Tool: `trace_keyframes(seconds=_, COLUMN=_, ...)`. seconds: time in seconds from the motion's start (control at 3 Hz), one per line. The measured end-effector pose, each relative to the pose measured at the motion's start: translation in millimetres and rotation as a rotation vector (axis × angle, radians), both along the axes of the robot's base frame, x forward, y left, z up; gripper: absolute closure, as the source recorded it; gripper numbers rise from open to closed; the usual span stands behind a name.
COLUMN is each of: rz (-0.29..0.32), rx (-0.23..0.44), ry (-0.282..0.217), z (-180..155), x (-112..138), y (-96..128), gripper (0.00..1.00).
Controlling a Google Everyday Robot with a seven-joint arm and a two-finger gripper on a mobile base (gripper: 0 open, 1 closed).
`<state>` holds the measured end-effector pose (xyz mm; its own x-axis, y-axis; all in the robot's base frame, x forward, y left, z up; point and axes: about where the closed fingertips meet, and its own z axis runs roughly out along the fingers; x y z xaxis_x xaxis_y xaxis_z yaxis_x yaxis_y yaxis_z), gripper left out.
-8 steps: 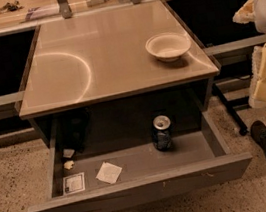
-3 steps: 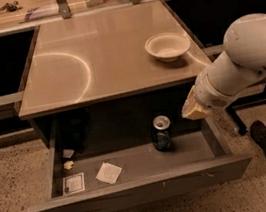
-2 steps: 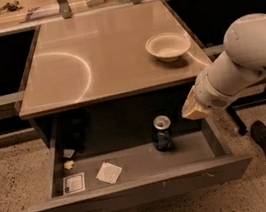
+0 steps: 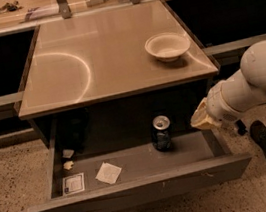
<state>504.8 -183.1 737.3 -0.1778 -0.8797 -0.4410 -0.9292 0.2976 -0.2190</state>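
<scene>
A drawer [image 4: 136, 188] stands pulled open under the table [image 4: 106, 67]. Inside it a dark soda can [image 4: 162, 132] stands upright toward the back right. My white arm reaches in from the right, and its tan end with the gripper [image 4: 201, 117] hangs just above the drawer's right wall, a short way right of the can and apart from it. It holds nothing that I can see. A white paper square [image 4: 108, 173] and a small card [image 4: 73, 184] lie on the drawer floor at the left.
A white bowl [image 4: 167, 46] sits on the table's right side. Two small scraps [image 4: 68, 159] lie in the drawer's left back corner. A dark shoe [image 4: 263, 143] stands on the speckled floor at right. Cluttered benches run behind the table.
The arm swung in from the far right toward the can, then over the last second sank slightly and eased back to the right. The can and papers stayed put.
</scene>
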Motion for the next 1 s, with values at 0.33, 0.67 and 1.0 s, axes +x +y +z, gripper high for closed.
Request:
trace_keyframes(seconds=0.33, rz=-0.029, rx=0.060, ry=0.000, z=-19, x=2, y=-8, gripper=0.58)
trace_keyframes(seconds=0.67, rz=-0.047, rx=0.125, ry=-0.001, z=-33, x=6, y=-10, gripper=0.38)
trace_keyframes(seconds=1.0, rz=-0.053, rx=0.195, ry=-0.026, z=-40, x=12, y=-6, gripper=0.39)
